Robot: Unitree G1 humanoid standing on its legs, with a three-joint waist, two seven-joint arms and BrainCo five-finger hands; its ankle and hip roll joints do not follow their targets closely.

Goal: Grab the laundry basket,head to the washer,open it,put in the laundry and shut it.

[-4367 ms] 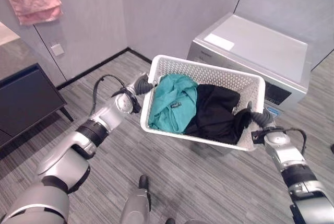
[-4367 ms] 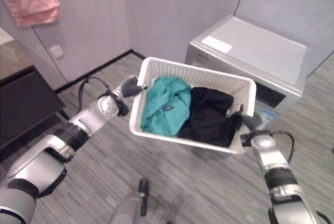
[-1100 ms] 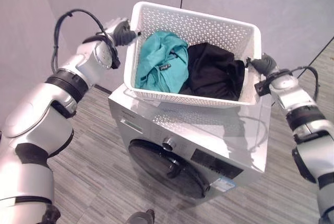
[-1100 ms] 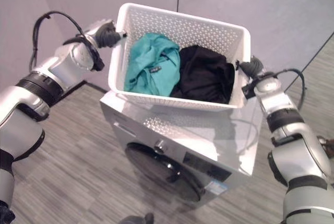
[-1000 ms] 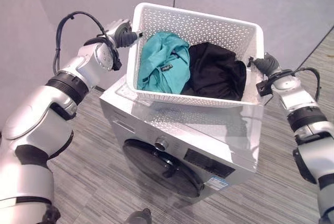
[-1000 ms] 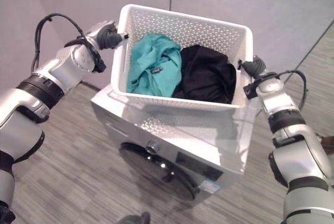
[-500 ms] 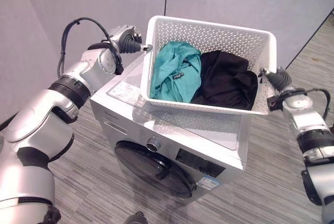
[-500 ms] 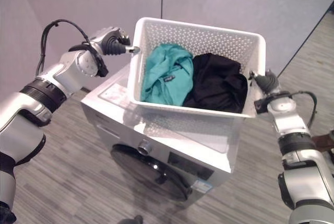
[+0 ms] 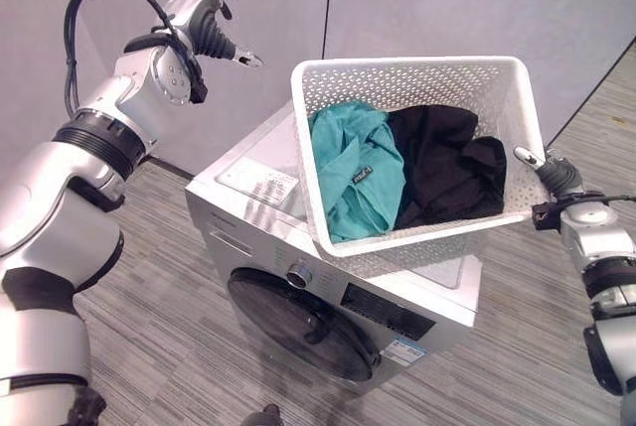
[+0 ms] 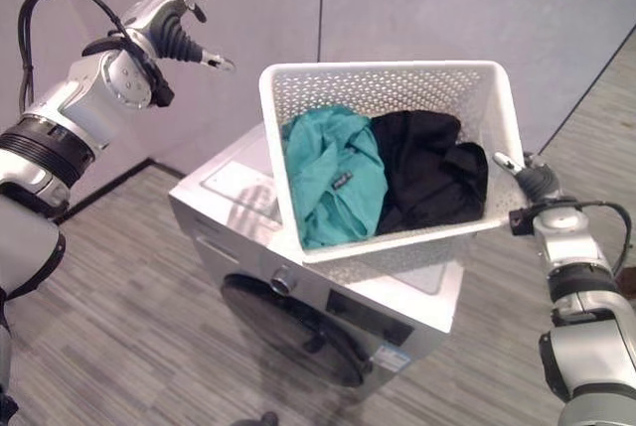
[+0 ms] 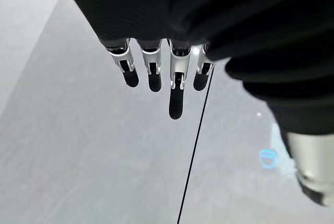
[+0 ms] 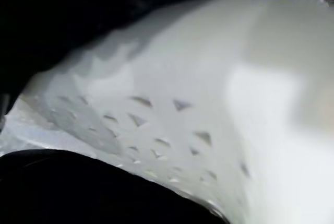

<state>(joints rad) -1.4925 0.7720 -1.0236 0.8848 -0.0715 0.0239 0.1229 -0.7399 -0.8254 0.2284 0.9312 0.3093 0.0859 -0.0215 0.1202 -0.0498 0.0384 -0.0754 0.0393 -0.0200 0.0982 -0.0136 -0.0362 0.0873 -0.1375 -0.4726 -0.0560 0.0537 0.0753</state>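
Observation:
The white perforated laundry basket [image 9: 417, 67] rests tilted on top of the silver washer [image 9: 253, 163], its right end raised and its opening turned toward me. Inside lie a teal garment [image 9: 358, 173] and a black garment [image 9: 447, 163]. My right hand [image 9: 556, 176] is at the basket's right end, open against its rim; the basket's wall [image 12: 209, 104] is right against it in the right wrist view. My left hand [image 9: 199, 19] is up in the air, left of the basket and apart from it, its fingers [image 11: 176, 93] spread and holding nothing. The washer's round dark door [image 9: 298, 322] is closed.
Grey wall panels with a dark vertical seam [image 9: 328, 4] stand behind the washer. Grey striped flooring [image 9: 169, 297] runs left and in front of the machine. A control panel and knob [image 9: 298, 274] sit above the door.
My left hand has let go of the basket's left end and risen up to the left, open. The basket has tipped, its left end down on the washer top. The view has shifted.

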